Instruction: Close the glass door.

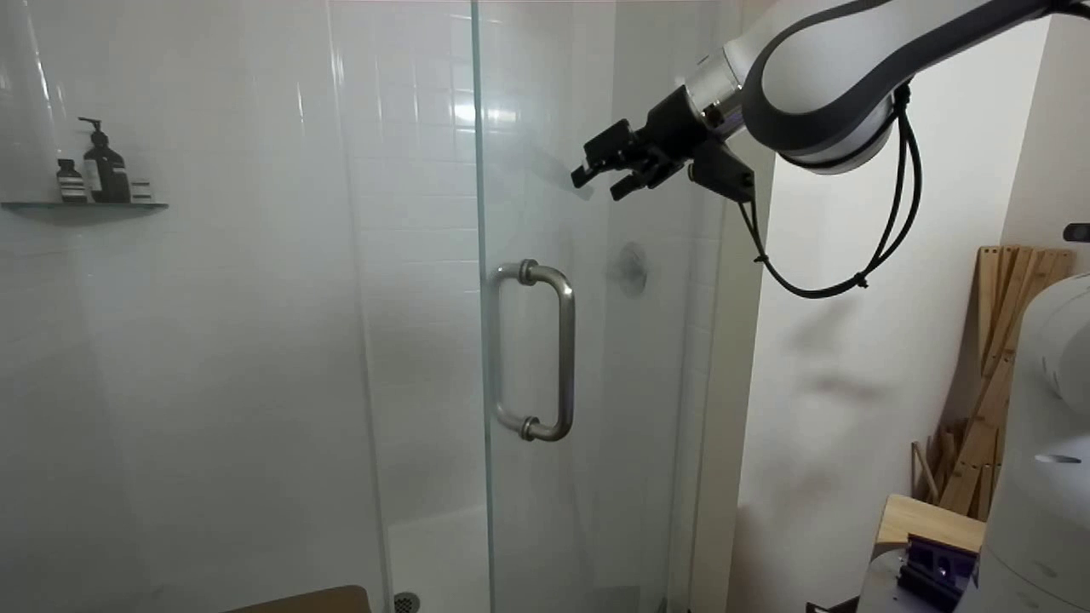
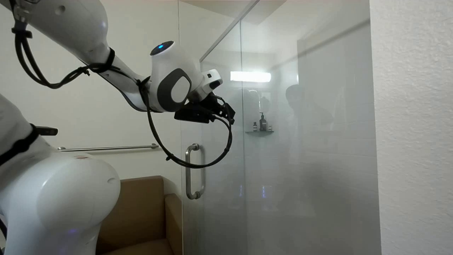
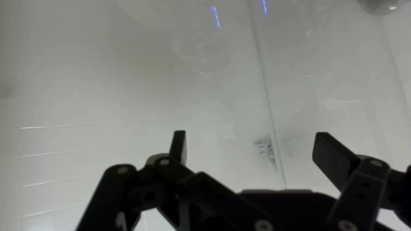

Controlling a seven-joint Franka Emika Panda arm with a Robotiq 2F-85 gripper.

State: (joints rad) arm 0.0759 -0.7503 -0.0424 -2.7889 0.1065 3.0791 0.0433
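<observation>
My jaws stand wide apart: in the wrist view I see one at 7 o'clock and the other at 4 o'clock, with a pale tiled wall [image 3: 64,138] beyond. In an exterior view they show against the upper part of the glass door [image 1: 545,494], and whether their tips touch the pane I cannot tell. The door stands upright in the middle of that view, its metal loop handle [image 1: 566,349] vertical at mid height, apart from my jaws and toward 7 o'clock from them. The door's edge, on the handle's 9 o'clock side, stands apart from a pale upright line [image 1: 364,340]; tiles show between the two, with a round drain [image 1: 407,603] low down at 7 o'clock from the handle. A round fitting [image 1: 632,269] shows through the glass at 2 o'clock from the handle. My arm [image 1: 817,85] comes in from 2 o'clock, a black cable [image 1: 817,294] looping below it. Between 9 and 10 o'clock a glass shelf [image 1: 25,205] bears a dark pump bottle [image 1: 107,174], a smaller bottle [image 1: 71,183] just beside it and a little container [image 1: 141,191]. Wooden slats [image 1: 1005,366] lean at 3 o'clock. In an exterior view a brown couch [image 2: 134,212] lies at 8 o'clock from the handle, with a metal bar [image 2: 109,148] on the wall at 11 o'clock from it
</observation>
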